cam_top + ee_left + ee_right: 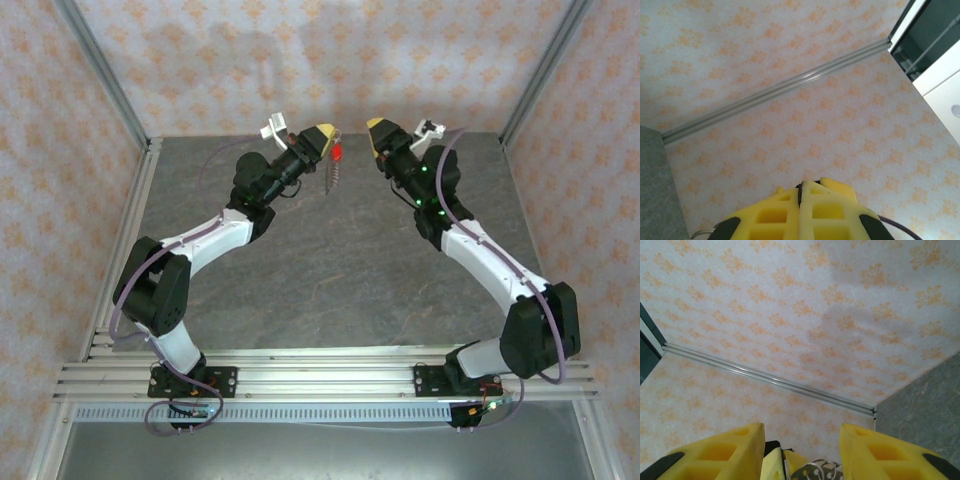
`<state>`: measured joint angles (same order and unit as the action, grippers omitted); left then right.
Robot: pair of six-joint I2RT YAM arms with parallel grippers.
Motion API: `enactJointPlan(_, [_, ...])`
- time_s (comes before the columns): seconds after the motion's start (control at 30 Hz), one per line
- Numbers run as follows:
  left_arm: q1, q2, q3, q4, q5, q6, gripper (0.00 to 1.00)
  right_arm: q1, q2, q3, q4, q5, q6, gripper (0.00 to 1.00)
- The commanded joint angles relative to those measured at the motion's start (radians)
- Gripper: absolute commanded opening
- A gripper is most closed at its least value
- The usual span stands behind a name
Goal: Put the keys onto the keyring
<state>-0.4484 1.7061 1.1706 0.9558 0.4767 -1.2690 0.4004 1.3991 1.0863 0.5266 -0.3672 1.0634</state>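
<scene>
From the bases at the bottom of the top view, we saw both arms reach up and inward over the bare grey tabletop (330,270), their ends meeting near the upper middle of the frame and lifted well off the surface. The left tool (325,135) had its yellow fingers pressed together with no gap showing at the wrist. The red key (338,152) sat just at its tip, with the silver ring above it, and a thin coiled strand dangled right below the key. We could not tell whether the fingers pinched the key or the ring; we judged it to be the ring, since the key hung beneath it. The right tool (376,127), just beside and to the right, stood spread, with nothing between its fingers. Behind both was the patterned wall (300,60). We judged the task far along: key and chain hung together, perhaps threaded. The right tool still had to take hold of them before the left let go.
</scene>
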Motion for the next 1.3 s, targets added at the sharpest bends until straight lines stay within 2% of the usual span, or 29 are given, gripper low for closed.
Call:
enactJointPlan(0.0, [-0.012, -0.047, -0.017, 0.089, -0.081, -0.016, 0.00, 0.047, 0.012, 0.021, 0.116, 0.084, 0.027, 0.42])
enactJointPlan(0.43, [-0.019, -0.066, -0.028, 0.078, -0.118, -0.015, 0.00, 0.125, 0.113, 0.082, 0.139, 0.102, -0.013, 0.35])
enactJointPlan(1.27, [-0.019, -0.063, -0.037, 0.080, -0.118, -0.013, 0.00, 0.147, 0.153, 0.124, 0.124, 0.041, -0.039, 0.25])
